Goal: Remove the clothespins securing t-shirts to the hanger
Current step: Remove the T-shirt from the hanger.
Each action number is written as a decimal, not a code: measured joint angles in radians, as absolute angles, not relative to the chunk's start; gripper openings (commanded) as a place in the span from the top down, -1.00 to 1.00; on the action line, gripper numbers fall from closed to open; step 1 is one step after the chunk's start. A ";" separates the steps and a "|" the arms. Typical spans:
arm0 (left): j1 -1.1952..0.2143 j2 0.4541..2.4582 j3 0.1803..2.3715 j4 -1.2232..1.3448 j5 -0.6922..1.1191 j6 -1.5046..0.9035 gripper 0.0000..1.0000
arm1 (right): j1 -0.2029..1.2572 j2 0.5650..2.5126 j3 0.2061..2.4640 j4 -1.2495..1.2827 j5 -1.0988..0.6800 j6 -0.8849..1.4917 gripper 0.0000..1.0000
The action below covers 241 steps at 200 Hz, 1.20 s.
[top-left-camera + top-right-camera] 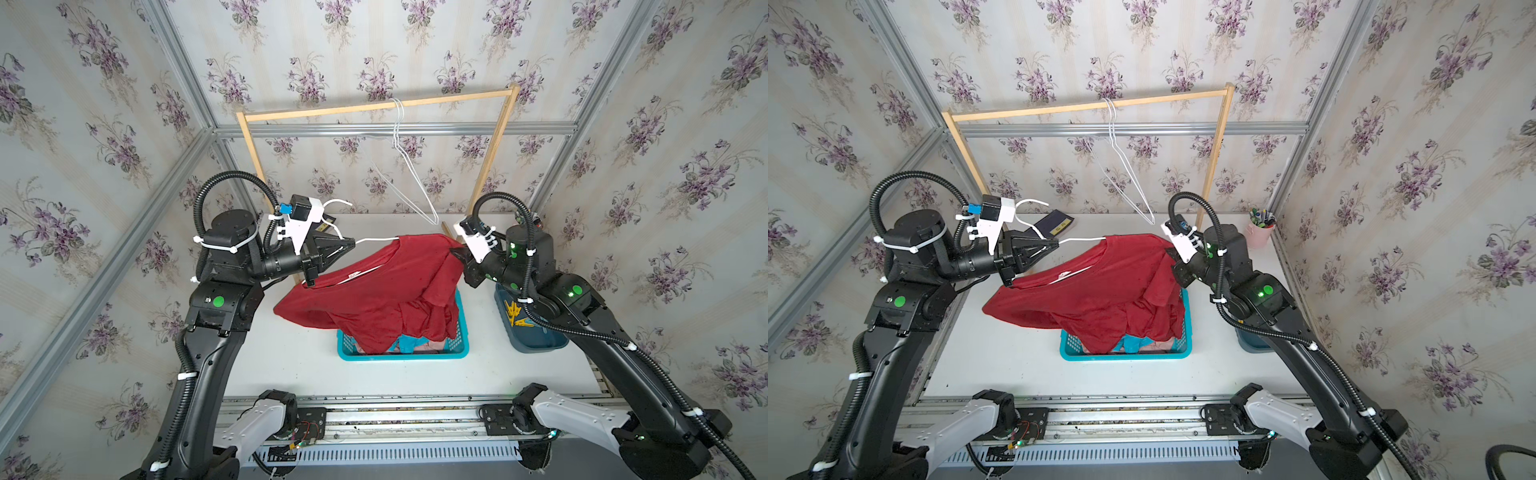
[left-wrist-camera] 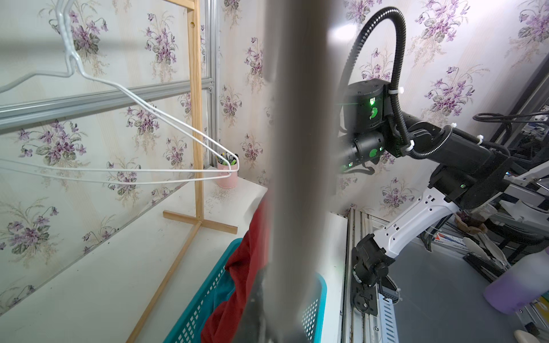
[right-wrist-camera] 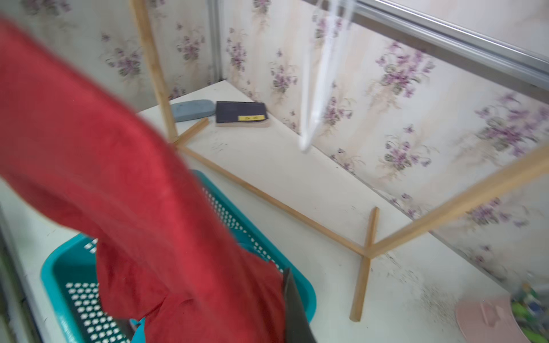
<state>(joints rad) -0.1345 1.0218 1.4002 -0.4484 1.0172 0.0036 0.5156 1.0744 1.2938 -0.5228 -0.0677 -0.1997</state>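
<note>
Both tools are standing closed. The left tool [image 1: 352,242] is clamping the neck of a white wire hanger [image 1: 374,240] above the tabletop [image 1: 291,374]. The right tool [image 1: 456,252] is pressing shut against the far shoulder of the red t-shirt [image 1: 374,291] (whether cloth is pinched, I cannot tell). That plain dark red shirt is draping from the hanger, its hem sagging into a teal basket [image 1: 415,355], where a turquoise t-shirt [image 1: 405,345] and a pink t-shirt [image 1: 428,345] are lying. Yellow clothespins [image 1: 515,313] are lying in a dark blue bin [image 1: 544,343] beneath the right arm, apart from both tools. A dark book [image 3: 240,111] is carrying a yellow label [image 3: 252,118], too blurred for reading.
</note>
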 measured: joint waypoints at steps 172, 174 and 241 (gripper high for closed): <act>-0.088 1.034 1.441 -0.429 1.078 -0.029 1.00 | 0.217 0.993 1.132 -0.472 -0.260 0.096 1.00; -0.088 1.034 1.438 -0.421 1.077 -0.036 1.00 | 0.217 0.988 1.122 -0.461 -0.276 0.100 1.00; -0.258 1.044 1.362 -0.079 0.958 -0.273 1.00 | 0.424 0.944 1.000 -0.183 -0.485 0.165 1.00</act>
